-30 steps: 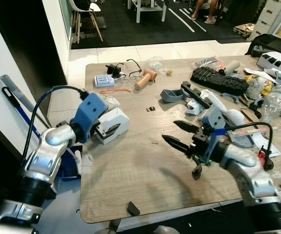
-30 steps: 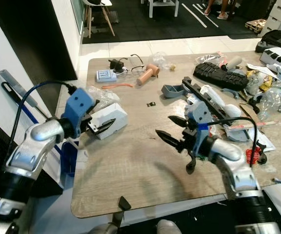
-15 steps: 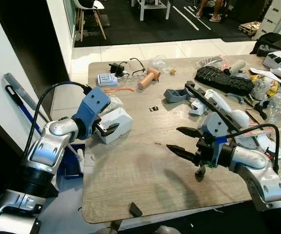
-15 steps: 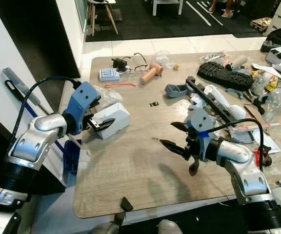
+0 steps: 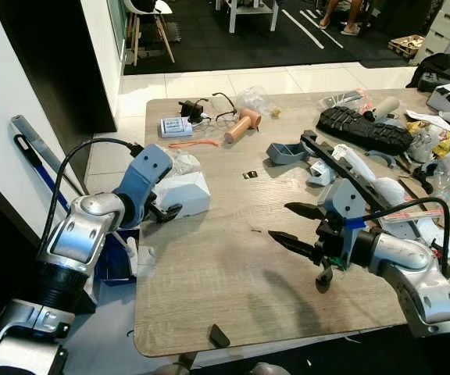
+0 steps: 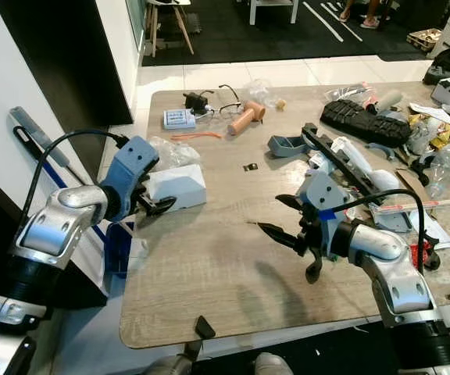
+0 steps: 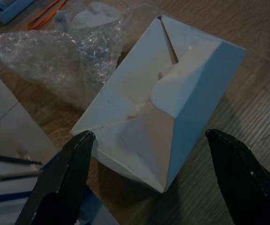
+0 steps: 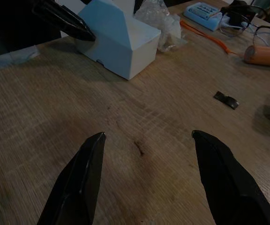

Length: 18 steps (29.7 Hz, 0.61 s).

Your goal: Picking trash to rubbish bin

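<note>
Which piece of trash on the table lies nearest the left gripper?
The white cardboard box, right before the open left gripper; the crumpled clear plastic wrap sits behind the box, farther off.

1. Both arms: silver metal shells built of rounded segments, with black ribbed collars at the lower joints.
2. Left tool (image 5: pixel 165 211): blue angular wrist housing and two long, black, tapered fingers (image 7: pixel 60 187).
3. Left arm cable: one black lead loops from the blue housing back to the forearm.
4. Right tool (image 5: pixel 294 224): grey-blue wrist housing with a blue band and matching black pointed fingers (image 8: pixel 81 178).
5. Right arm cable: a black lead arcs over the forearm.
</note>
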Motion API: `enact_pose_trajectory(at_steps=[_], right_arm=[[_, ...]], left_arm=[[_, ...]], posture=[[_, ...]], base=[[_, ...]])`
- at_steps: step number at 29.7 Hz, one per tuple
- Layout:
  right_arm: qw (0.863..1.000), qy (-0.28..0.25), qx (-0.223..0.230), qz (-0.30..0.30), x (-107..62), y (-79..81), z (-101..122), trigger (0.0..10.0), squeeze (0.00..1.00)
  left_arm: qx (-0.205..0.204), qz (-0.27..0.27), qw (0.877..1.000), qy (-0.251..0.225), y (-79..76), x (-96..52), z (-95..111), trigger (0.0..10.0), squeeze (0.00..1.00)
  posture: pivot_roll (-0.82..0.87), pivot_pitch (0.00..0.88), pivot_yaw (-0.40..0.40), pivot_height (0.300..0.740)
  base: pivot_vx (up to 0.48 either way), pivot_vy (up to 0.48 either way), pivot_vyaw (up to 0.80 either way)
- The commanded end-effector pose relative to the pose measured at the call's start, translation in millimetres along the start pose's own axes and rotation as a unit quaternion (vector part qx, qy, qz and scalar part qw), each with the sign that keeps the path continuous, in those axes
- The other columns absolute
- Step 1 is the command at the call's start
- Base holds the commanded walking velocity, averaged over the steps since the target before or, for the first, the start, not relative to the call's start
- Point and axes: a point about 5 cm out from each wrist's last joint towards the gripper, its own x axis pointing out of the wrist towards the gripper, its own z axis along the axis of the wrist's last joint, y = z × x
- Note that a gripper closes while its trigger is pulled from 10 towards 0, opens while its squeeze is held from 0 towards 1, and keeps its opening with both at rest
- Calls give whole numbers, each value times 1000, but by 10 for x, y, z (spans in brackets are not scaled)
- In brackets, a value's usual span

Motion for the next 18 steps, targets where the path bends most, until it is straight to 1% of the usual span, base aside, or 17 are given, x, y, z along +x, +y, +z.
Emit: enact_pose_trajectory(at_steps=[1,5,6,7,8,18], right_arm=[[1000,3,-5,-6,-30,-22,-1,10000,0],[1000,4,-7,-11,-38,-38,-10,10000,0],[1000,5,-8,-15,-42,-52,-16,10000,0],[1000,6,-8,-16,-43,-56,-18,10000,0],[1000,6,-9,-17,-45,-59,-19,10000,0],[1000,10,-9,-22,-55,-80,-39,10000,0]], left_arm=[[-3,-15,1000,2,-70,34,21,10000,0],[1,-22,1000,1,-107,51,24,10000,0],[2,-26,1000,4,-125,63,13,4118,0],[1,-27,1000,6,-131,65,11,3059,0],[1,-27,1000,7,-136,66,8,0,0],[6,-38,999,16,-184,63,-20,0,0]], posture=[[-82,0,27,740],[-82,0,27,740],[-82,0,27,740],[-82,0,27,740],[-84,0,29,740],[-85,0,26,740]], base=[[0,0,0],[0,0,0],[0,0,0],[0,0,0],[0,0,0],[0,0,0]])
